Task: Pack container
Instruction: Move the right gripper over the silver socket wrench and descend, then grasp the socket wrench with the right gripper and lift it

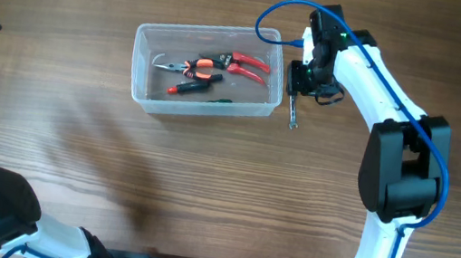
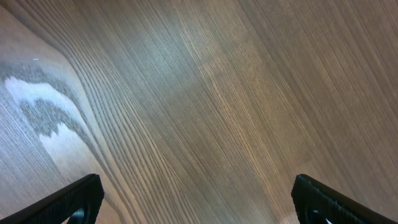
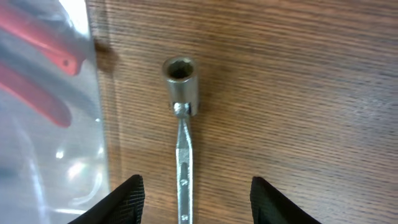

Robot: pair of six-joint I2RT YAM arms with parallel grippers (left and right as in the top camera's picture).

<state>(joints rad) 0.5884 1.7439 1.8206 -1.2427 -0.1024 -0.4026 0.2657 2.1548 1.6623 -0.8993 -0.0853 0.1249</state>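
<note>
Right gripper (image 3: pixel 196 186) hangs half open astride the socket wrench (image 3: pixel 181 112), gripping nothing. Pliers (image 1: pixel 192 69) and red cutters (image 1: pixel 250 62) lie in the container (image 1: pixel 199 112); I judge this wrench, on the desk (image 3: pixel 311 93), remains.

No readable text, no labels, no numbers

Your left gripper (image 2: pixel 202 208) hangs over the wood-grain table (image 2: pixel 249 93), its two black fingers (image 2: pixel 71 200) spread wide, one at each lower corner of the view, only tabletop between them. Ahead of the hand and off to its left, a pale, mottled sheen (image 2: pixel 43 106) lies on the boards.
</note>
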